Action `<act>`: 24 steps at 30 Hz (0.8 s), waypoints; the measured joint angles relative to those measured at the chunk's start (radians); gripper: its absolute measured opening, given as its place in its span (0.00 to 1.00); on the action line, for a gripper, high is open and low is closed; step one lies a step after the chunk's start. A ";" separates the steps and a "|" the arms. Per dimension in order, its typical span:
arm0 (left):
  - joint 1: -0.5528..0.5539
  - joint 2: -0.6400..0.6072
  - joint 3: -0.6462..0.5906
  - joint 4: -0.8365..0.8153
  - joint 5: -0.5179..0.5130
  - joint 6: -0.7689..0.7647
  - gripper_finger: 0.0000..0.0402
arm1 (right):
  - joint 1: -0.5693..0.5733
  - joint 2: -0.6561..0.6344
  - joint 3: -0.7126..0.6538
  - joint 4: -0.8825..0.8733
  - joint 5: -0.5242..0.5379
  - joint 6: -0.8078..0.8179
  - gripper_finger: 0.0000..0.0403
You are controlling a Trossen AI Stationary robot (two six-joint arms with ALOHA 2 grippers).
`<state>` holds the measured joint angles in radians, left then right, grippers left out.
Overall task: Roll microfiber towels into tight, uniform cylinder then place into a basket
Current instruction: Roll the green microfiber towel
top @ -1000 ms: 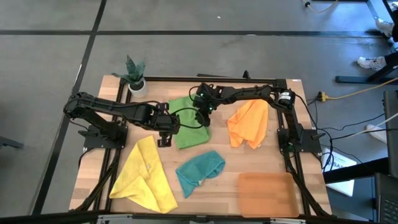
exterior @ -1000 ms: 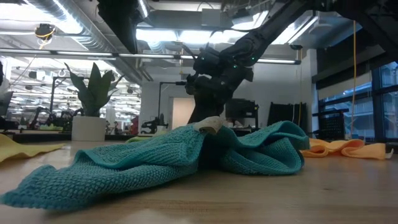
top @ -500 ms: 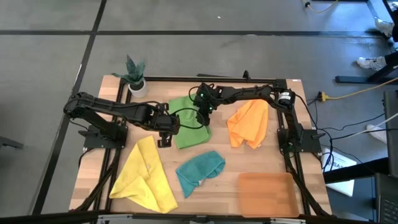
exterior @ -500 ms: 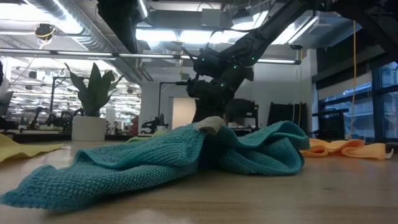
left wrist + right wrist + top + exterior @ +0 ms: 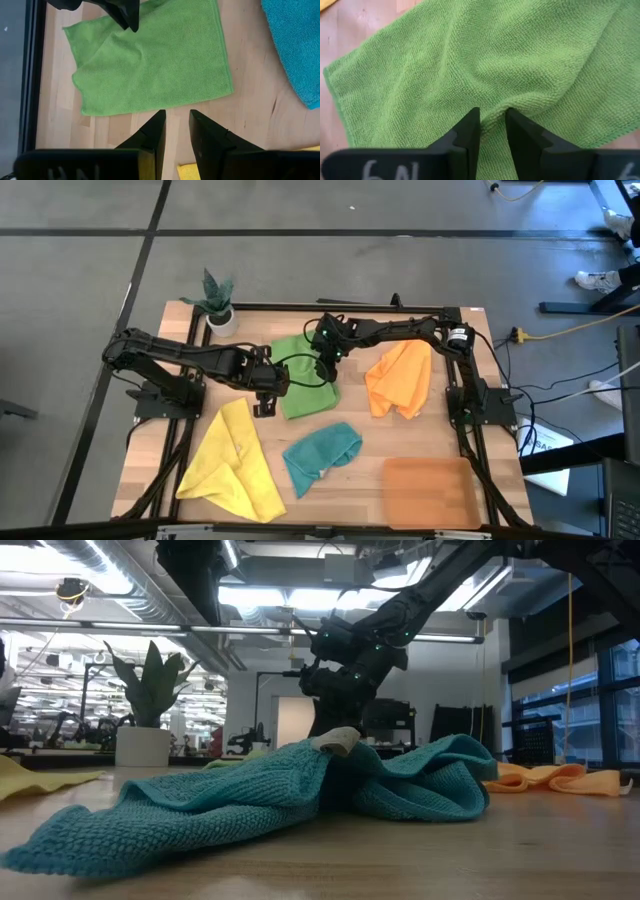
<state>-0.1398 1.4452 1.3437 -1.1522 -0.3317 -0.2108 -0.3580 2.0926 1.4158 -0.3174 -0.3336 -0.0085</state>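
We see the green towel spread flat mid-table. The right gripper is down on it, fingers nearly together with a raised fold of green pinched between the tips. The left gripper sits just off the green towel's edge, over bare wood — narrow gap, nothing in it. Near the green towel: orange towel, teal towel, yellow towel. Basket well apart from it, past the teal one — no towel in it.

4 towels lie on the table between both arms, basket near the front-right corner.
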 joint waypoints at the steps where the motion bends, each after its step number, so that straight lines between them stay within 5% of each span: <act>1: 0.000 0.000 0.000 0.000 0.000 0.000 0.19 | 0.000 0.000 0.000 -0.001 0.000 -0.001 0.21; 8: 0.000 0.000 0.000 0.000 0.000 0.000 0.19 | 0.002 0.000 0.000 -0.016 0.000 -0.079 0.24; 18: 0.000 0.000 0.000 0.000 0.000 0.000 0.19 | 0.004 0.000 0.001 -0.018 0.000 -0.105 0.42; 24: 0.000 0.000 0.000 0.000 0.000 -0.040 0.19 | -0.016 -0.003 0.104 -0.182 0.000 -0.090 0.47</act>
<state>-0.1401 1.4454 1.3437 -1.1522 -0.3317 -0.2504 -0.3738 2.0892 1.5194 -0.4995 -0.3339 -0.0988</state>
